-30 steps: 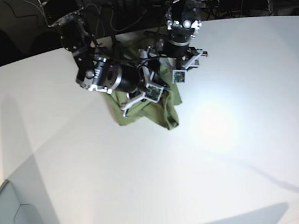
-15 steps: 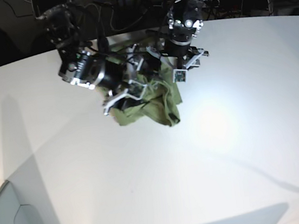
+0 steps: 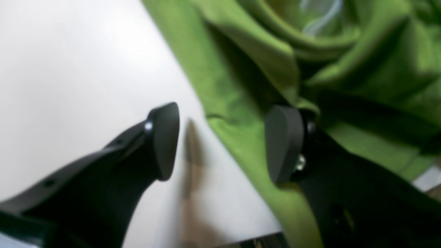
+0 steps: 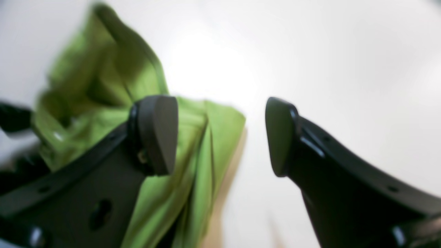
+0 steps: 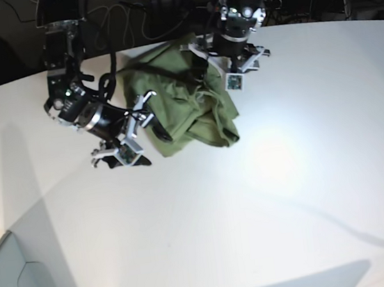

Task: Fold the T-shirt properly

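Base view is showing a wide white table (image 5: 269,197) curving away toward a dark background. My olive-green T-shirt (image 5: 181,110) is lying bunched and wrinkled near the table's far edge, between my two arms. My left gripper (image 5: 234,75), on this view's right, is hanging over the shirt's far right part. My right gripper (image 5: 125,141), on this view's left, is hanging high over bare table just beside the shirt's left edge, apart from the cloth.

Left wrist view, blurred, is showing my left jaws spread wide and holding nothing: one pad (image 3: 164,140) over white table, the other (image 3: 283,143) over green folds, the shirt's edge running between them.

Right wrist view, also blurred, is showing my right jaws spread and empty, with the crumpled shirt (image 4: 103,86) lying behind the left-hand pad (image 4: 156,132).
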